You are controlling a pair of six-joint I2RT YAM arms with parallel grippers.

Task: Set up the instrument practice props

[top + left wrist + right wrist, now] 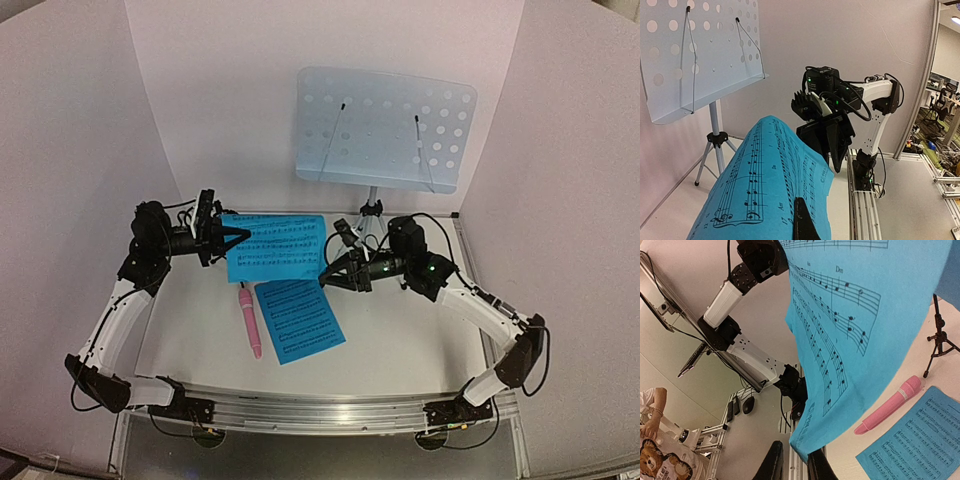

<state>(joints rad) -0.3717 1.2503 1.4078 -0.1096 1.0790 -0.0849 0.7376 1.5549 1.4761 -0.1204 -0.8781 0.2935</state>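
Note:
My left gripper (236, 238) is shut on the left edge of a bright blue sheet-music page (276, 248) and holds it off the table; the left wrist view shows one finger (804, 222) on top of the page (760, 180). My right gripper (326, 277) is at the page's lower right corner with its jaws a little apart. In the right wrist view that corner (807, 447) hangs against one finger without being pinched. Flat on the table lie a second blue page (298, 320) and the pink microphone (248, 322). The pale-blue music stand (385, 128) stands at the back. A small black tripod (940, 337) stands beyond the microphone (890, 405).
The stand's silver tripod legs (368, 215) stand just behind my right arm. White walls close in the back and both sides. An aluminium rail (320, 408) runs along the near edge.

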